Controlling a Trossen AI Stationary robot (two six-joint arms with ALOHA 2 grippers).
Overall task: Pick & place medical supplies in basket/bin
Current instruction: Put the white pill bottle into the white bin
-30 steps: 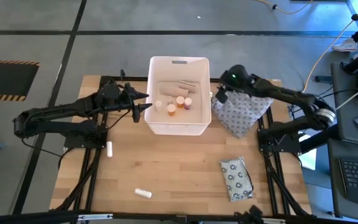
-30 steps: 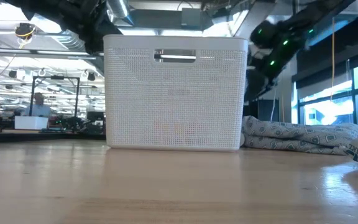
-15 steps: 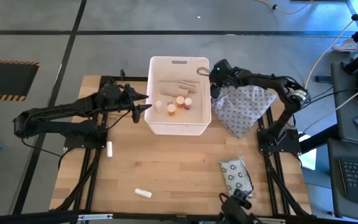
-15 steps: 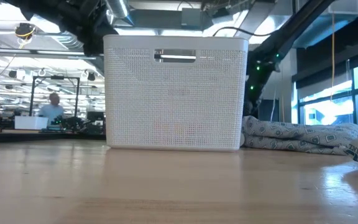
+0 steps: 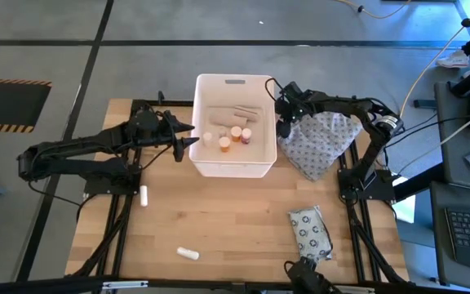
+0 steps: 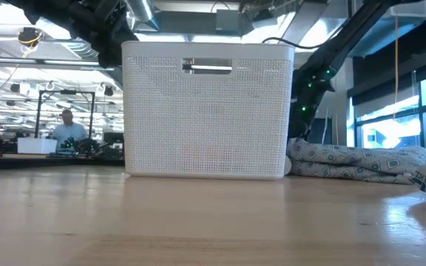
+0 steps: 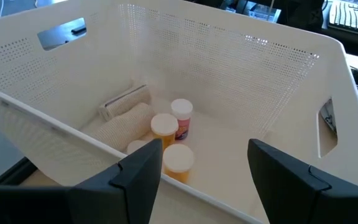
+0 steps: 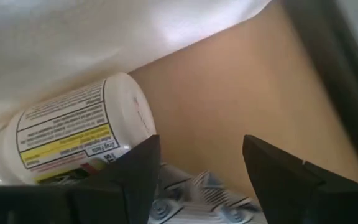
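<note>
The white bin [image 5: 205, 91] stands in the table's far middle and holds tan bandage rolls [image 5: 233, 117] and white-capped bottles [image 7: 165, 126]. My left gripper [image 5: 188, 140] hovers open at the bin's left rim, looking in. My right gripper [image 5: 284, 117] is open, low in the gap between the bin's right wall [image 8: 73, 37] and the grey dotted cloth bundle [image 5: 321, 143]. A white bottle with a yellow label [image 8: 73, 130] lies on its side against the bin wall, beside one of the right fingers [image 8: 135, 168]. Two white vials [image 5: 144, 194] [image 5: 188, 254] and the ring-printed grey packet [image 5: 310, 234] lie on the table. My right gripper stands with one finger [image 8: 135, 168] right at the white bottle's bottom end; I cannot tell whether it touches. The bottle lies on the table on its side.
The cloth bundle [image 6: 361, 164] crowds the right gripper from the table's right. Bare wood stretches across the near half of the table. Black frame rails run along both sides. A person [image 6: 66, 127] shows in the room far behind.
My right gripper has swung from above the cloth bundle toward the bin's right wall and come down into the gap between bin and bundle. The left arm and the objects have stayed put.
</note>
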